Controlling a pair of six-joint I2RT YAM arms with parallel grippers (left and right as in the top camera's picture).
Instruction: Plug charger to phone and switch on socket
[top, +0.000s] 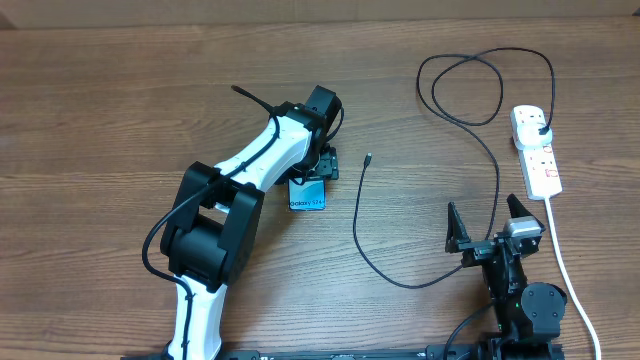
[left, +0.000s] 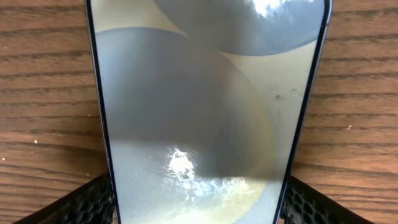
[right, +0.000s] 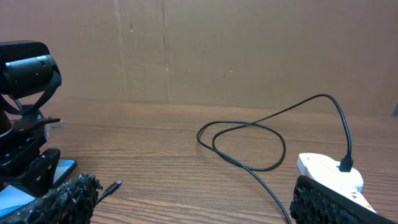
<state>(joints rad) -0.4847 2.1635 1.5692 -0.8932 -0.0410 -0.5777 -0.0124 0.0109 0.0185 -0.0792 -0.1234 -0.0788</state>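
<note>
Listing from the near edge outward: right end effector (top: 487, 218), near right of the desk (top: 100, 120), jaws spread full wide, nothing held. Charger cable (top: 357, 225), thin, black, makes its low bend just left of that end effector; one run climbs past it toward the far side. Left end effector (left: 198, 205), mid-desk, fingers set wide to either side of the phone (top: 308, 196); the wrist view shows the pads right at the phone's long edges, but whether they press or merely flank it cannot be told. Phone lies flat, screen up, long axis running roughly near-to-far, most of it hidden under the left arm from overhead; which end carries the port cannot be told. Plug tip (top: 368, 158) lies loose on bare wood just right of the phone, not touching it, its short stem roughly parallel to the phone's long axis. It sits forward-left of the free right end effector and well apart from it; it is nearer the left one, which is occupied. Open desk surrounds the tip. Farther right: white power strip (top: 537, 160), black plug (top: 541, 128) seated in it, thick white cord (top: 566, 262) trailing toward the near edge. Farthest: slack cable loop, judged ample for drawing the tip over.
</note>
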